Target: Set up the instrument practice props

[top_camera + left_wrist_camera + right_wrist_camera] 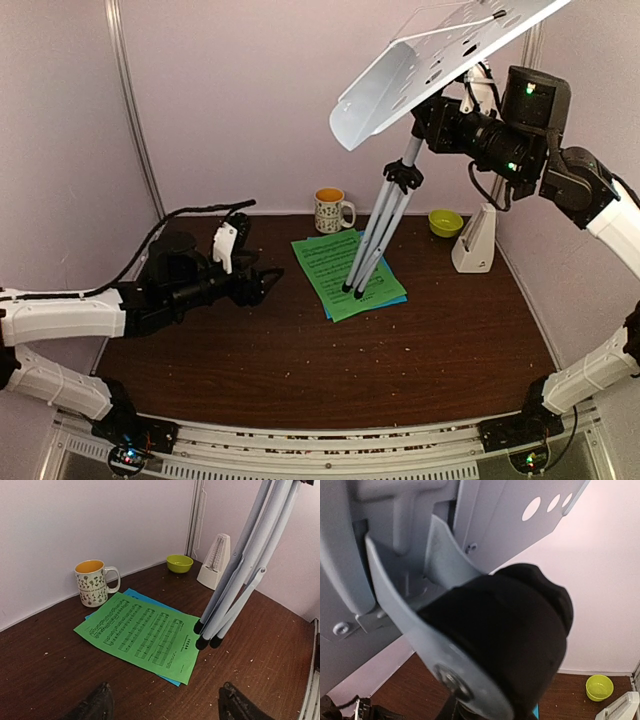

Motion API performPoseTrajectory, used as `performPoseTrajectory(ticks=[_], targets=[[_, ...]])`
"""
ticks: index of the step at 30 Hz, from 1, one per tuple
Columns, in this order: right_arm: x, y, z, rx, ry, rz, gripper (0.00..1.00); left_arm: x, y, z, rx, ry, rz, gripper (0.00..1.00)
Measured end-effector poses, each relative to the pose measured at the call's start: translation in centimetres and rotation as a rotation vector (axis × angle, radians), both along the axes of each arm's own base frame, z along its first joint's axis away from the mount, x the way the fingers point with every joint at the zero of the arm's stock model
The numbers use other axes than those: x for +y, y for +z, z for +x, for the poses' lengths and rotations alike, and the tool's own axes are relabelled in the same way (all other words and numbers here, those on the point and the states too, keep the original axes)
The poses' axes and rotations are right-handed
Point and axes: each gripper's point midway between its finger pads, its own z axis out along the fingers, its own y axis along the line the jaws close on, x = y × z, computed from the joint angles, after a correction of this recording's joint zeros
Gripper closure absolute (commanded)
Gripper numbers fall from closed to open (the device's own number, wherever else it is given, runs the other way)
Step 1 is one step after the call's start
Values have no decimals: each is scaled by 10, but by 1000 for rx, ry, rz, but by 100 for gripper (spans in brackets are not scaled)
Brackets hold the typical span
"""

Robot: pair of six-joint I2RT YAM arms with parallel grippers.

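Brown counter [300,370] lies open before the left end effector [268,284], spread wide, empty; right end effector [432,112] clamps the tilted music stand [430,60], contact point hidden.

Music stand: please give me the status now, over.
Right gripper shut on music stand below its desk. Left gripper open, raised well above the table, left of green sheet. Stand tilted, legs folded, feet at sheet's edge. Mug behind, apart.

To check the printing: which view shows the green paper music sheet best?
The left wrist view: the green paper music sheet lies near and large, staves visible. The top external view shows it small, partly behind silver metal tripod legs. The right wrist view lacks it.
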Motion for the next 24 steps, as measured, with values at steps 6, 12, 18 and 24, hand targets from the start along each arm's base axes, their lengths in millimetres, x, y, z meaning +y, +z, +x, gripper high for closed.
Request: performPoseTrajectory(ticks=[6, 12, 18, 24], targets=[[-8, -16, 4, 62, -50, -13, 100, -36, -33, 2, -71, -12, 76, 33], [-9, -27, 4, 104, -60, -11, 100, -85, -36, -3, -138, -50, 106, 40], [-7, -38, 5, 131, -72, 2, 100, -133, 2, -17, -236, -89, 32, 42], [-5, -47, 5, 150, -81, 5, 100, -159, 21, -14, -286, -54, 25, 52]])
